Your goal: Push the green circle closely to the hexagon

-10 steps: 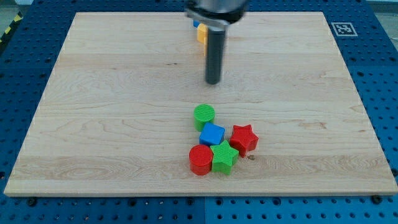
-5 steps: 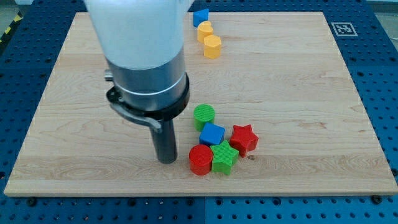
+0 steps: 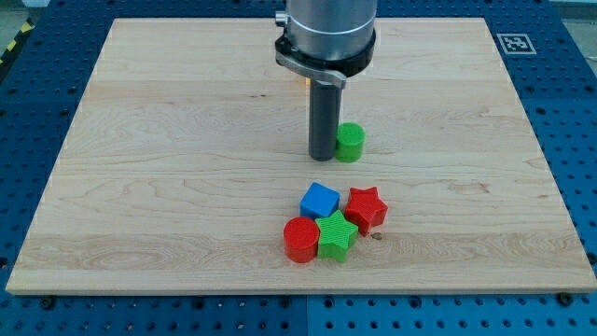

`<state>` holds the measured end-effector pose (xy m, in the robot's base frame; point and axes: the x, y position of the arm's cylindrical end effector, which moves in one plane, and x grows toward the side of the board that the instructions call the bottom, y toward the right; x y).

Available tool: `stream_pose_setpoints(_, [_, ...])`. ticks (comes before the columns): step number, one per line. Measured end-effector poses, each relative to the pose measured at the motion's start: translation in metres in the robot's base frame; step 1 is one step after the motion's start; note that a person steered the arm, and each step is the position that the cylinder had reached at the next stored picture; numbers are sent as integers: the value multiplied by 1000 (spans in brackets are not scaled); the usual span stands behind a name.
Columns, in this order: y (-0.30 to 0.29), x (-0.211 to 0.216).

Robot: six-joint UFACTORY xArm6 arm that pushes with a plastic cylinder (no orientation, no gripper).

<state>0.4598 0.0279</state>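
Wooden and pale, the one board (image 3: 168,140) lies on a blue perforated bench (image 3: 28,103), and you can count five coloured blocks in plain view on it. You have one green circle block (image 3: 351,141) standing alone near the board's middle, somewhat toward the top edge. My tip (image 3: 322,155), the lower end of the single dark rod, sits just at that circle's left side; touching or a hair apart, you cannot tell from this angle. The tool has nothing to open or close, so it clamps on nothing.

Toward the bottom edge, well apart from the circle, you will find the other four packed together: one blue cube block (image 3: 319,200), one red star block (image 3: 366,207) to its right, one green star block (image 3: 336,235) below them, and one red circle block (image 3: 300,239) at the cluster's left. The arm's grey body hides the area by the top edge, where only a sliver of yellow shows. One black-and-white marker (image 3: 512,42) sits at the board's top right corner.
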Motion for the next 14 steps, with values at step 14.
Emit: stream_pose_setpoints(14, [32, -45])
